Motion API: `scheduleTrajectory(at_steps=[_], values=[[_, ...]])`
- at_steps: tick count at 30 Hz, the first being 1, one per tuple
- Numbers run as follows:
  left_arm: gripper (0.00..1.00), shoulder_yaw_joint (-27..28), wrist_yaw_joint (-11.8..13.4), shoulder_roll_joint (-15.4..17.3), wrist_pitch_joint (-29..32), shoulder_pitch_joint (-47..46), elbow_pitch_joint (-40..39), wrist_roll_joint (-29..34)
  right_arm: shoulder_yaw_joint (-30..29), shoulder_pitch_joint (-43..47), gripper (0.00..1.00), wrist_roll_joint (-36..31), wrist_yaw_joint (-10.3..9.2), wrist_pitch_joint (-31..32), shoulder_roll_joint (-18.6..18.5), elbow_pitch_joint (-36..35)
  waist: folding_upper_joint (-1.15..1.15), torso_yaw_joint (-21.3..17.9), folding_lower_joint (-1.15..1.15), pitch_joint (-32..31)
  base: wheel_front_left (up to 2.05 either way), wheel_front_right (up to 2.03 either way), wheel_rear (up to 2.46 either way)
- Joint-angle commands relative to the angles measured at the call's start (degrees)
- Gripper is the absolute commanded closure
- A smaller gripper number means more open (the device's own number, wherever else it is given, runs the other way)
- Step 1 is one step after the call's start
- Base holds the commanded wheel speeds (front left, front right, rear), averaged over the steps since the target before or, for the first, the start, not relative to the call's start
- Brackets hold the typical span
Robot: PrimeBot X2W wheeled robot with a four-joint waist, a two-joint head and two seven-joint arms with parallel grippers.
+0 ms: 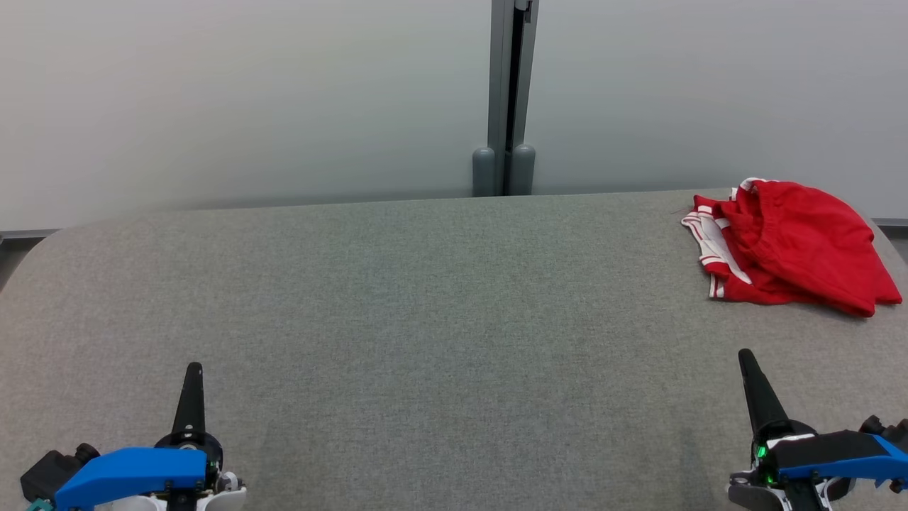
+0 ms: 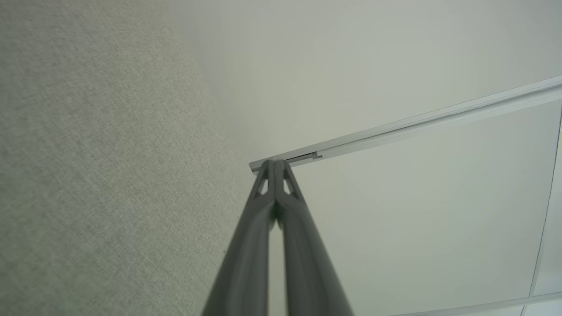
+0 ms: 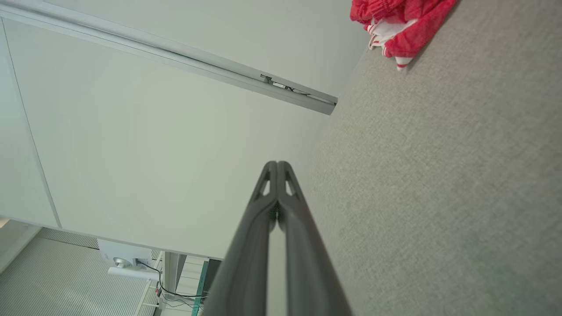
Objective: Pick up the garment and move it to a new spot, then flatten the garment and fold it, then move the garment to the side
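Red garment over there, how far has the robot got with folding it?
Nothing looks done yet: the red garment lies crumpled at the far right of the grey table. Nothing is in hand either: the left tool and right tool are shut and empty on the near side, apart from it. All remains: picking it up, moving, flattening, folding, setting aside.

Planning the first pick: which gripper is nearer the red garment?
The right gripper: it is on the same side as the garment, which lies crumpled at the table's far right. The left gripper is at the table's opposite side.
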Motion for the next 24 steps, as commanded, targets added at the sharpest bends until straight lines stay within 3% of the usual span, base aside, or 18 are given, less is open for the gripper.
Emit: scheduleTrajectory(at_steps=[1,24], values=[[1.0,0.4,-0.5,0.0,0.2,-1.4,-0.4,-0.9,-0.3,-1.1,1.0,1.0,0.02,0.2,-0.4,-0.7,0.0,0.0,0.0,0.0,0.0,0.0,0.0],[1.0,0.8,-0.8,-0.3,3.0,-2.8,-0.9,-12.1,-1.1,-1.9,1.0,11.7,0.02,3.1,-0.4,-1.2,0.0,0.1,0.0,0.6,0.0,0.0,0.0]])
